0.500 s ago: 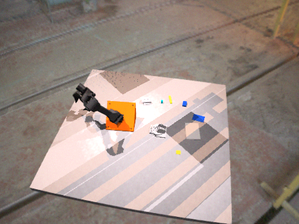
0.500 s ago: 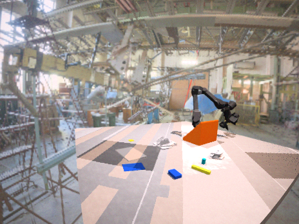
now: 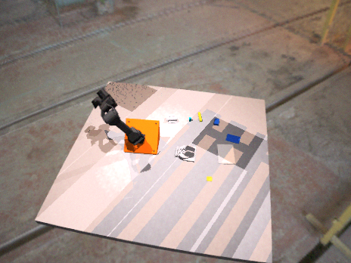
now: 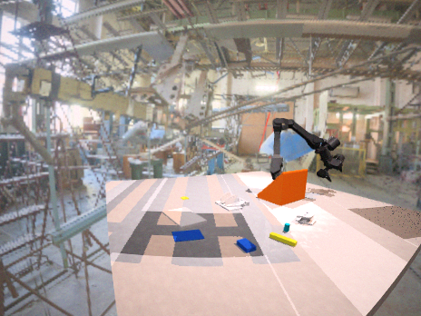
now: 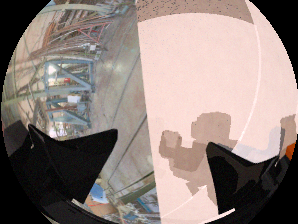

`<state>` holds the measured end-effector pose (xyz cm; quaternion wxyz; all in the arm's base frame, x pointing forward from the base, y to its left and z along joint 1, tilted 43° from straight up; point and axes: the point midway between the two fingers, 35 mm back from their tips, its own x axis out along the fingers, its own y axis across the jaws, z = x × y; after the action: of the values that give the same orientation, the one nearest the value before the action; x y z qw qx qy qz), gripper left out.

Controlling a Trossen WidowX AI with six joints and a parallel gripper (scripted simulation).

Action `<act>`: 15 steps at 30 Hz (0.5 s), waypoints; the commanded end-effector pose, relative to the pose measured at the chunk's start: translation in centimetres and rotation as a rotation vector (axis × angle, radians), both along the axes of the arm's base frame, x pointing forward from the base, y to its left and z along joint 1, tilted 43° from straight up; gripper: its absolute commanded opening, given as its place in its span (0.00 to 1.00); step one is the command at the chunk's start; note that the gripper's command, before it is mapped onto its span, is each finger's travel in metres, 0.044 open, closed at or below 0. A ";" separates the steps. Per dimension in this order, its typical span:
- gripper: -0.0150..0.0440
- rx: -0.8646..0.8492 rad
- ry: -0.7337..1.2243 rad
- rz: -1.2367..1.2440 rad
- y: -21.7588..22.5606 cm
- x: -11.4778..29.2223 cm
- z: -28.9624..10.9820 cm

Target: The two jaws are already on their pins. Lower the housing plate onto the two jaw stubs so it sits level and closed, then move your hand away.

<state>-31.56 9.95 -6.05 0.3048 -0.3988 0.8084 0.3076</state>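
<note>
My gripper (image 3: pixel 97 97) (image 4: pixel 334 172) (image 5: pixel 164 142) is open and empty. It hangs above the table's left side in the top view, beyond the orange block and well away from the white parts. A small white assembly (image 3: pixel 172 120) (image 4: pixel 306 219) lies right of the orange block in the top view. A larger white piece with dark markings or gaps (image 3: pixel 185 153) (image 4: pixel 231 202) lies nearer the table's middle. Both are too small to tell which holds the housing plate, the jaws and the stubs, or whether a plate sits level. Neither shows in the wrist view.
The orange block (image 3: pixel 150 130) (image 4: pixel 292 188) stands at the arm's base. A teal piece (image 3: pixel 191 119) (image 4: pixel 287 227), a yellow bar (image 3: pixel 200 116) (image 4: pixel 283 239), a blue block (image 3: pixel 216 121) (image 4: pixel 246 245), a blue plate (image 3: pixel 233 138) (image 4: pixel 188 235), a pale square piece (image 3: pixel 227 155) and a yellow square (image 3: pixel 209 178) lie about.
</note>
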 end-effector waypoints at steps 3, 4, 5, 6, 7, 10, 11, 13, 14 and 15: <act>1.00 0.041 -0.023 -0.027 2.5 1.3 -1.0; 1.00 0.050 -0.026 -0.026 2.8 1.4 -1.1; 1.00 0.059 -0.029 -0.025 3.2 1.6 -1.3; 1.00 0.068 -0.032 -0.023 3.5 1.8 -1.4; 1.00 0.078 -0.036 -0.032 4.1 2.1 -1.5; 1.00 0.109 -0.052 -0.056 5.9 3.1 -2.0; 1.00 0.119 -0.057 -0.054 6.3 3.4 -2.1; 1.00 0.139 -0.067 -0.049 7.1 3.9 -2.4; 1.00 0.148 -0.072 -0.045 7.5 4.1 -2.5; 1.00 0.157 -0.077 -0.041 7.8 4.4 -2.7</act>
<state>-27.79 16.93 -8.29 0.3637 -0.3656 0.7864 0.3402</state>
